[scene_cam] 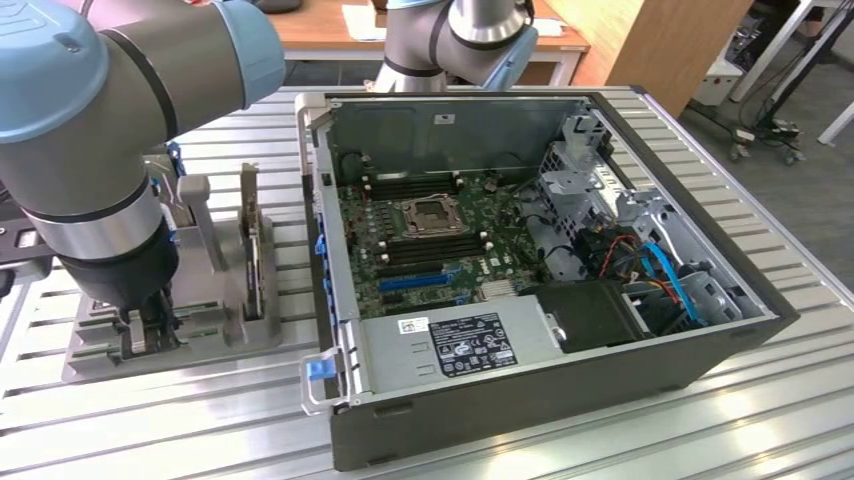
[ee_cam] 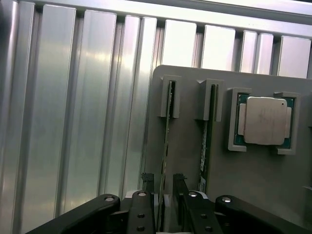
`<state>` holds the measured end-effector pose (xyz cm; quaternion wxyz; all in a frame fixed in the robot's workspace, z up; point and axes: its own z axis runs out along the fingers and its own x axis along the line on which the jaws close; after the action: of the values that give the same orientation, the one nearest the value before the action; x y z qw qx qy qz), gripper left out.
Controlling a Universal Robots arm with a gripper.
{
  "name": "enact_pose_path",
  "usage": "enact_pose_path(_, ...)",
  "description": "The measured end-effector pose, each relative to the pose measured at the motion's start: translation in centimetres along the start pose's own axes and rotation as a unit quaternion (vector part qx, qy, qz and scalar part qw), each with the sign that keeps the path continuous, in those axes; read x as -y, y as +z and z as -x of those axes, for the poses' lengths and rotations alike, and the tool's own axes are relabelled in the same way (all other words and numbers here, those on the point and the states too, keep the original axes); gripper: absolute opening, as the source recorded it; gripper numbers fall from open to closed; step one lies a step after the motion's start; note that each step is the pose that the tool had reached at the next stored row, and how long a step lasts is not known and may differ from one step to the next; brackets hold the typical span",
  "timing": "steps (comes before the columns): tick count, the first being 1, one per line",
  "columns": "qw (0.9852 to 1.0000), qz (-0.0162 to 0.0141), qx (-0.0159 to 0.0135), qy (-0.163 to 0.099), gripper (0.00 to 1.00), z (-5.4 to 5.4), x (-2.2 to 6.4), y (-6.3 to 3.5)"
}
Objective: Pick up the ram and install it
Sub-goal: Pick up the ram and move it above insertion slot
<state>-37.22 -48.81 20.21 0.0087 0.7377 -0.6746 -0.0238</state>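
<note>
The ram (ee_cam: pixel 166 141) stands on edge in a slot of the grey holder (ee_cam: pixel 185 151), not yet lifted. A second, matching stick (ee_cam: pixel 207 141) stands just beside it in the neighbouring slot, and a processor (ee_cam: pixel 265 120) lies in its own recess further along the same holder.

The pincer (ee_cam: pixel 164 178) is spread, with one finger on each side of the ram's middle. Whether the pads touch the board I cannot tell from this angle; it looks like a straddle rather than a grip. In the exterior view the pincer (scene_cam: pixel 144 325) is down at the holder on the ribbed metal counter (scene_cam: pixel 200 420), at that view's left.

The open computer case (scene_cam: pixel 534 410) stands near, on the exterior view's right, motherboard (scene_cam: pixel 427 230) exposed — its memory slots (scene_cam: pixel 400 187) flank the processor socket.

Progress: early. The approach and alignment over the ram appear done; the grip, the lift and the seating in the motherboard are all outstanding — nothing has been installed from this holder so far as visible.
</note>
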Motion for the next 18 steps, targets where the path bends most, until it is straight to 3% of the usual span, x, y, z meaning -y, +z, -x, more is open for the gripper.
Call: enact_pose_path(18,1.0000,0.0000,0.0000,0.000,0.29,0.05,0.14,0.32)
